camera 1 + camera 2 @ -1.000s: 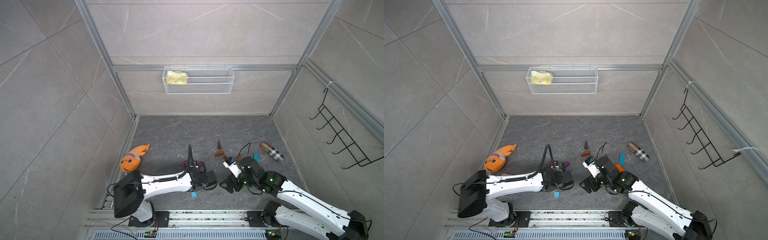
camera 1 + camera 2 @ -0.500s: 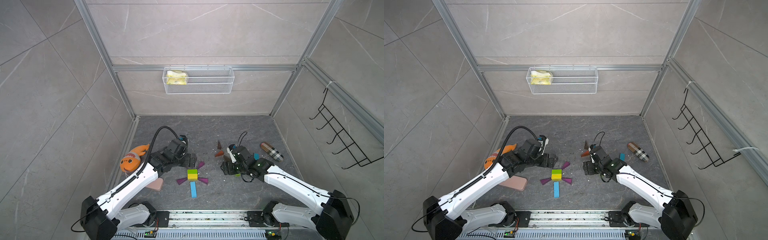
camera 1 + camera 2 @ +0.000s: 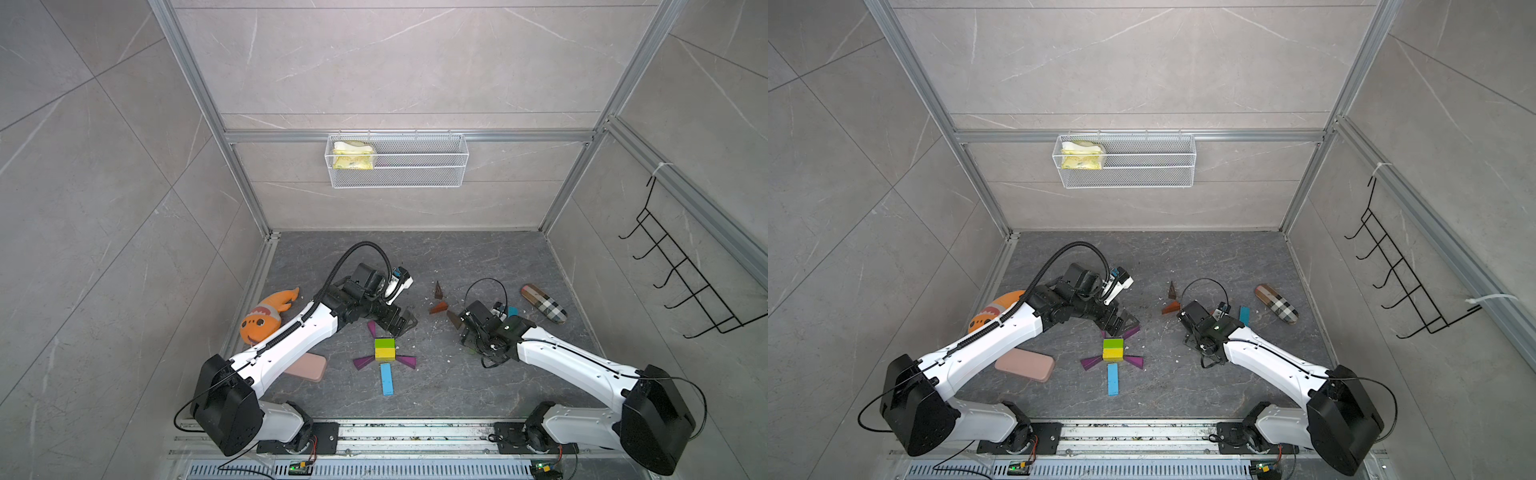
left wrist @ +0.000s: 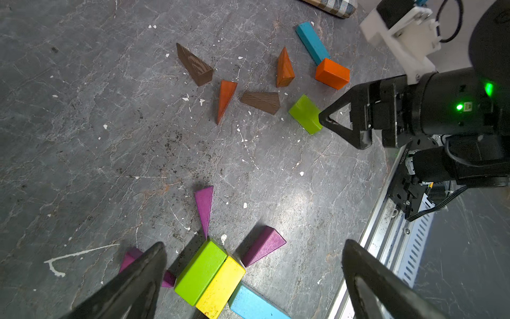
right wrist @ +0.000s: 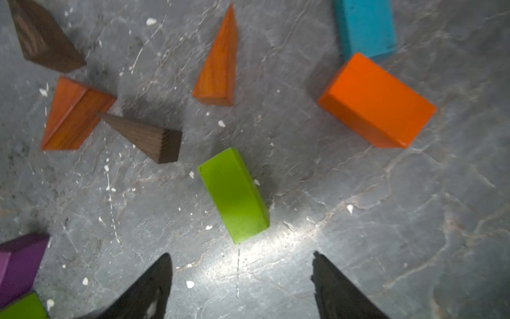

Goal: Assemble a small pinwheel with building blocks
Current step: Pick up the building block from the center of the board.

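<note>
Hovering over half-built pinwheel [image 3: 385,349] on desk [image 3: 457,386]: left hand [image 4: 254,244], wide open, empty. Right hand [image 5: 240,255] open too, empty, just short of loose green brick [image 5: 234,194]. Second ago both hung low near middle.

Grey floor [image 3: 457,257] bears building blocks [image 3: 384,344], plush fish [image 3: 266,318], plaid pouch [image 3: 543,303] and pink case [image 3: 305,365].

Lab robot cell: grey panel walls [image 3: 374,62], aluminium frame [image 3: 270,136], base rail [image 3: 415,432].
</note>
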You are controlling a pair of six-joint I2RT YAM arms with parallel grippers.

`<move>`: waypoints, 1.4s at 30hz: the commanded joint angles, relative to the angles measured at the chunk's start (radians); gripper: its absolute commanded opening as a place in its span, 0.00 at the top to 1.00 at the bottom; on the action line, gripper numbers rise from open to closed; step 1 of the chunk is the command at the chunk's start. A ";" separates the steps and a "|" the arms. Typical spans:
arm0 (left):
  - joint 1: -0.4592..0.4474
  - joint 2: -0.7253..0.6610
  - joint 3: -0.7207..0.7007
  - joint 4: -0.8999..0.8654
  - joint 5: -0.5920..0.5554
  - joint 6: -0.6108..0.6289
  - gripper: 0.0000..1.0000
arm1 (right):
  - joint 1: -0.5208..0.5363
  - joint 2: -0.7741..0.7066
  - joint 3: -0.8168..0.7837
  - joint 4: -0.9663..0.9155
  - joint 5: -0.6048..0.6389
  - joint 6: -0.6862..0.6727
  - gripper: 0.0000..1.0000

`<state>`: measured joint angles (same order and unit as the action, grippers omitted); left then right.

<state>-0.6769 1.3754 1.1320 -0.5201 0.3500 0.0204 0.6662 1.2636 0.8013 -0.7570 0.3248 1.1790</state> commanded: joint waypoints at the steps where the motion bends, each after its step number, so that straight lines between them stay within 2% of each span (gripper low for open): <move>1: 0.007 -0.039 -0.012 0.043 0.026 0.035 0.00 | -0.005 0.022 0.066 -0.151 0.077 0.218 0.16; 7: 0.006 -0.055 -0.018 0.053 0.032 0.032 0.00 | -0.005 0.108 0.154 -0.213 0.065 0.384 0.14; 14: 0.005 -0.067 -0.029 0.050 0.072 0.030 0.00 | -0.021 0.182 0.216 -0.229 0.037 0.486 0.12; 21: 0.002 -0.079 -0.034 0.057 0.095 0.032 0.00 | -0.043 0.246 0.142 -0.090 -0.081 0.510 0.11; 32: 0.000 -0.071 -0.037 0.062 0.104 0.030 0.00 | -0.085 0.324 0.145 -0.050 -0.040 0.473 0.12; 42: -0.001 -0.065 -0.041 0.068 0.122 0.027 0.00 | -0.121 0.375 0.122 0.017 -0.111 0.478 0.13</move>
<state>-0.6743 1.3216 1.1007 -0.4839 0.4316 0.0311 0.5484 1.6215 0.9340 -0.7464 0.2298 1.6566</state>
